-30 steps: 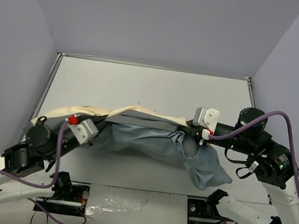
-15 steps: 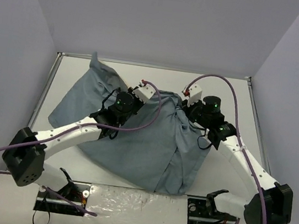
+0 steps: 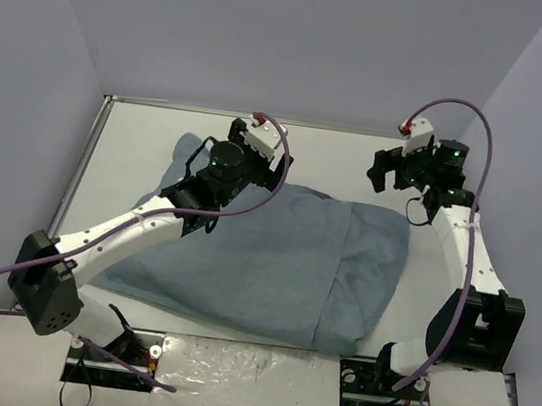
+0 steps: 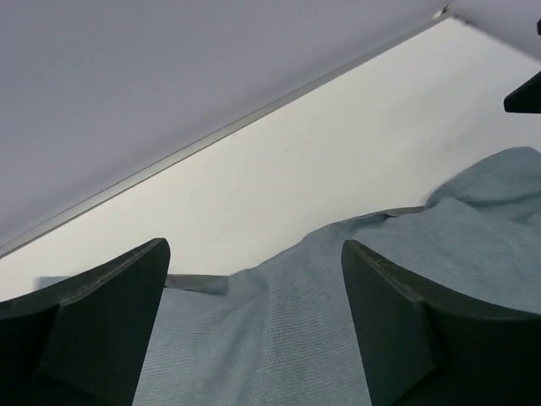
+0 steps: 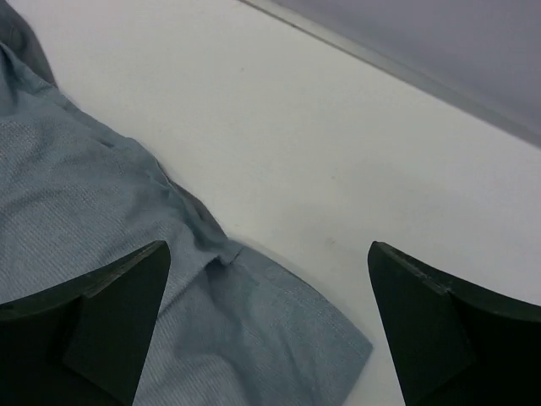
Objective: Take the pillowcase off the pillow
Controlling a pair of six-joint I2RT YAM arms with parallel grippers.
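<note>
Both jaw pairs stand wide apart, empty: left gripper [image 4: 254,249] over the pillowcase [image 3: 274,254] upper edge, right gripper [image 5: 266,247] at upper right. Pillowcase lies spread, blue-grey face up, mid-frame on the table [image 3: 357,165].

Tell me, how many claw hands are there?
2. The left gripper hangs open over the far edge of the pillowcase; the right gripper hangs open over its far right corner. None hidden.

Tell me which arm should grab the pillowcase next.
Left, probably. The left gripper is open, with the far edge of the pillowcase lying well below its fingers. The right gripper, also open, hangs mostly over bare table beside the cloth's corner.
</note>
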